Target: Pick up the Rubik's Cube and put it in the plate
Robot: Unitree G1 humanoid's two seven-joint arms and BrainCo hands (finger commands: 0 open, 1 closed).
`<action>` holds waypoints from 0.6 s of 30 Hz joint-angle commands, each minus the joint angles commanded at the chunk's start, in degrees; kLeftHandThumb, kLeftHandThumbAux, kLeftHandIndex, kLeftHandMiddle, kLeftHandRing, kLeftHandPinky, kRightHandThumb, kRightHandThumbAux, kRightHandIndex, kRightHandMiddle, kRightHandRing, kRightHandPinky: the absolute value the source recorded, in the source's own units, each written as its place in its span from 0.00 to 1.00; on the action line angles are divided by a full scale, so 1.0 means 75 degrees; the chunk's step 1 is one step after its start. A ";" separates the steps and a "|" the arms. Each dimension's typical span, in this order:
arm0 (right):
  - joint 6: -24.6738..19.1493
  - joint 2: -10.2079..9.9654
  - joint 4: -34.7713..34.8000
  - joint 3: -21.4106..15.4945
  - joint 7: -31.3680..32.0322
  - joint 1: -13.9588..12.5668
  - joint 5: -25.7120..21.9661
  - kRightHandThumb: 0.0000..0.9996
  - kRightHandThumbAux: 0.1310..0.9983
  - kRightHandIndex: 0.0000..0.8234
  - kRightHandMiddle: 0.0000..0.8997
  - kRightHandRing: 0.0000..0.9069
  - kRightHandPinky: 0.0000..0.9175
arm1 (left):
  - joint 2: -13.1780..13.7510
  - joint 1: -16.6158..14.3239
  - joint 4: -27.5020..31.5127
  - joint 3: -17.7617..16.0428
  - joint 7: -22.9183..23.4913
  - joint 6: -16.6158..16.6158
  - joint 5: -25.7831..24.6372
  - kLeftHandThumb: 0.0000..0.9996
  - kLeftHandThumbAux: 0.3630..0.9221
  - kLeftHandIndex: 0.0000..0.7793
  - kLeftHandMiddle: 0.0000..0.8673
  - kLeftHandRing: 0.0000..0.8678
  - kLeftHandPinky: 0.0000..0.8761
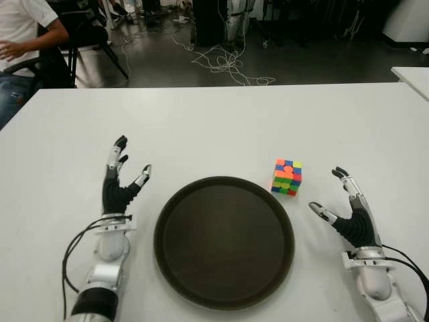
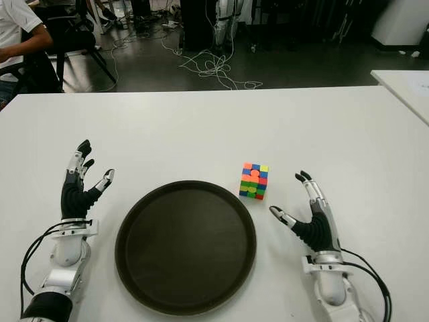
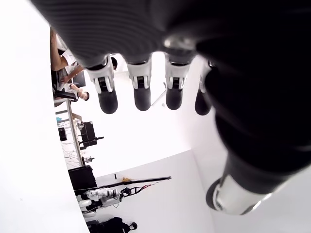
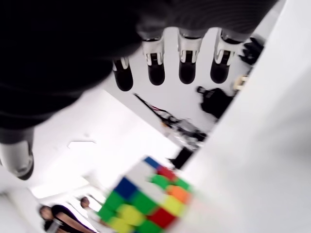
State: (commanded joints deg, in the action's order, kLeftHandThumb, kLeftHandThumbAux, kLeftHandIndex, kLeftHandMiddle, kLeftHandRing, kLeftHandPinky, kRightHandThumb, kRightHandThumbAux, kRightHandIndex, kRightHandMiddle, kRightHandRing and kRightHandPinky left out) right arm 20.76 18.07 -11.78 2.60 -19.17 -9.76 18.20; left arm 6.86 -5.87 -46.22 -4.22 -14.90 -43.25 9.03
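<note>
The Rubik's Cube (image 1: 287,177) (no lettering legible) sits beside the plate (image 1: 175,221), both hands (image 1: 121,182) (image 1: 346,209) spread, empty.

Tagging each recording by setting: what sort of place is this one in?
Most likely a robotics lab or workshop. Loose cables sprawl over the dark floor beyond the white table, equipment stands at the back, and a seated person works at the far left. The table holds only a plate and a Rubik's Cube.
</note>
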 joint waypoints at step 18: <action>-0.2548 0.0536 0.1688 0.0027 0.0632 0.0471 0.2281 0.22 0.39 0.00 0.00 0.00 0.00 | 0.0622 -0.1193 -0.2142 -0.0037 -0.0053 0.0066 0.0019 0.19 0.54 0.01 0.06 0.03 0.00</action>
State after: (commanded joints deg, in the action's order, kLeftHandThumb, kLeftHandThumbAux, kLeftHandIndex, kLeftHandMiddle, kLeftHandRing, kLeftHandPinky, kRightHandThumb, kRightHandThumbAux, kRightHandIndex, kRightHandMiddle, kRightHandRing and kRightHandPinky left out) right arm 1.65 22.09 0.88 2.80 -14.43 -6.23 35.31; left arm 11.52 -14.81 -62.28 -4.50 -15.30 -42.76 9.17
